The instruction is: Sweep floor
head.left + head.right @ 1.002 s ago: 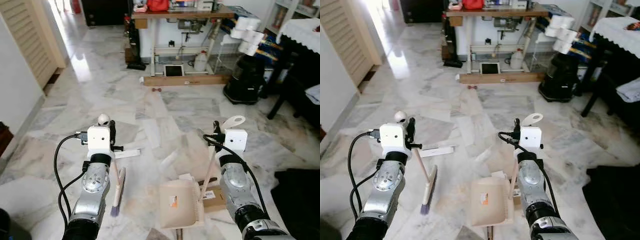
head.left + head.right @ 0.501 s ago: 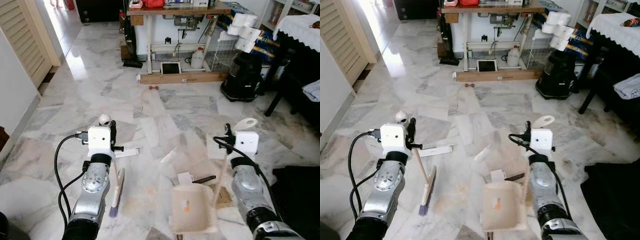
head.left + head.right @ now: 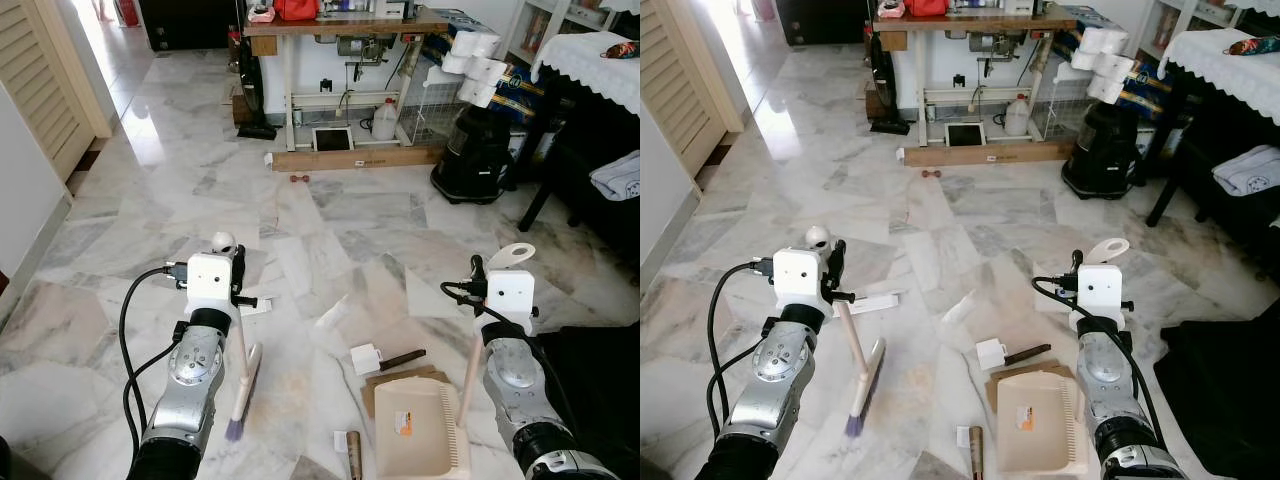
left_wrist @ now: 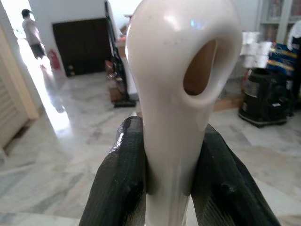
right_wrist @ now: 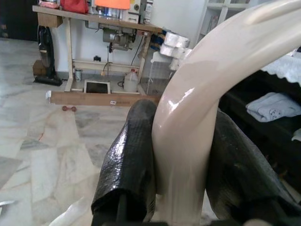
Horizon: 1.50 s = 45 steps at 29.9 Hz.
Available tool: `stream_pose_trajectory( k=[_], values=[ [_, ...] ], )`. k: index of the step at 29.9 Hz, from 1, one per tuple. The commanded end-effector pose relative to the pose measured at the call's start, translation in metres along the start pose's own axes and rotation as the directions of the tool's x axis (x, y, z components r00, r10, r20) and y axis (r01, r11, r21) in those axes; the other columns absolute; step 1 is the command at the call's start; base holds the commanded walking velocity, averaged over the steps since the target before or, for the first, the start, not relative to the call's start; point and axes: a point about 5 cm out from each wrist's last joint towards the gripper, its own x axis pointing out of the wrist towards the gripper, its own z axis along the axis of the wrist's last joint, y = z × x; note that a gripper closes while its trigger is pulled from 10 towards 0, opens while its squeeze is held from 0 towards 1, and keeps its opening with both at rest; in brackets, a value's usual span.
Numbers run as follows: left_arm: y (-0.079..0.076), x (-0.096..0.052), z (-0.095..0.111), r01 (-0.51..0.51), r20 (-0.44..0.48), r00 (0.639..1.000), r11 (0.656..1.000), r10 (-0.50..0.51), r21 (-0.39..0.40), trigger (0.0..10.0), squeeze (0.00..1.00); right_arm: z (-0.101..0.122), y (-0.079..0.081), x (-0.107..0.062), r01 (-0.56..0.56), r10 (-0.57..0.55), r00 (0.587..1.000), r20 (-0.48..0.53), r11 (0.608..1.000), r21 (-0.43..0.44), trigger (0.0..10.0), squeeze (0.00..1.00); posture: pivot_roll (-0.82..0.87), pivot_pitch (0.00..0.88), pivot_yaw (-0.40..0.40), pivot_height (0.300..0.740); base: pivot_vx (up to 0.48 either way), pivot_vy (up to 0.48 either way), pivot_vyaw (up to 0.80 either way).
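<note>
Broom stands in my left hand, clamped at its handle so the bristles meet the marble floor; scraps lie between; my right hand grips the dustpan, mouth toward them.

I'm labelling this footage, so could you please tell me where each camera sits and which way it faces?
Eye views: on the head, looking forward and down at the floor; both arms show, with broom and dustpan.
Left wrist: looks along the left gripper, shut on the broom handle.
Right wrist: looks along the right gripper, shut on the dustpan handle.
All views share the workbench.
</note>
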Motion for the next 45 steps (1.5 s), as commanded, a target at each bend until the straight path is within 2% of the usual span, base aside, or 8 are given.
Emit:
stream_pose_trajectory(
  k=[1,12,19,23,27,32,39,45],
  values=[
    [0.0,0.006,0.008,0.021,0.02,1.0,0.999,-0.02,-0.025,10.0,0.0,-0.004,0.003,-0.003,-0.012,0.012,1.0,-0.016,1.0,-0.013,10.0,0.0,0.07,0.054,0.01,0.74,0.0,0.0,0.0],
    [0.002,0.014,0.01,0.041,-0.024,0.999,0.991,-0.044,-0.128,10.0,0.0,-0.021,0.027,-0.017,-0.099,0.101,0.99,-0.099,0.995,0.027,10.0,0.0,0.09,0.079,0.03,0.74,0.0,0.0,0.0],
    [-0.003,0.019,0.014,0.092,-0.057,0.993,0.98,-0.103,-0.175,10.0,0.0,-0.026,0.03,-0.022,-0.132,0.133,0.984,-0.119,0.991,0.018,10.0,0.0,0.09,0.085,0.03,0.74,0.0,0.0,0.0],
    [-0.008,0.019,0.013,0.153,-0.109,0.979,0.977,-0.17,-0.146,10.0,0.0,-0.027,0.031,-0.023,-0.149,0.15,0.981,-0.124,0.989,0.013,10.0,0.0,0.09,0.088,0.017,0.74,0.0,0.0,0.0],
    [-0.008,0.017,0.015,0.167,-0.135,0.974,0.978,-0.183,-0.121,10.0,0.0,-0.027,0.032,-0.023,-0.162,0.161,0.98,-0.121,0.987,0.008,10.0,0.0,0.09,0.086,0.008,0.74,0.0,0.0,0.0],
    [-0.004,0.016,0.015,0.188,-0.229,0.955,0.982,-0.187,-0.017,10.0,0.0,-0.026,0.033,-0.021,-0.169,0.169,0.978,-0.12,0.986,0.005,10.0,0.0,0.1,0.083,0.005,0.74,0.0,0.0,0.0],
    [-0.009,0.015,0.021,0.349,-0.343,0.888,0.935,-0.307,0.065,10.0,0.0,-0.019,0.037,-0.016,-0.178,0.178,0.979,-0.1,0.984,0.01,10.0,0.0,0.1,0.069,0.006,0.74,0.0,0.0,0.0],
    [-0.011,0.018,0.021,0.367,-0.362,0.875,0.928,-0.322,0.061,10.0,0.0,-0.018,0.037,-0.015,-0.175,0.175,0.98,-0.096,0.985,0.012,10.0,0.0,0.09,0.054,0.016,0.74,0.0,0.0,0.0]
  ],
)
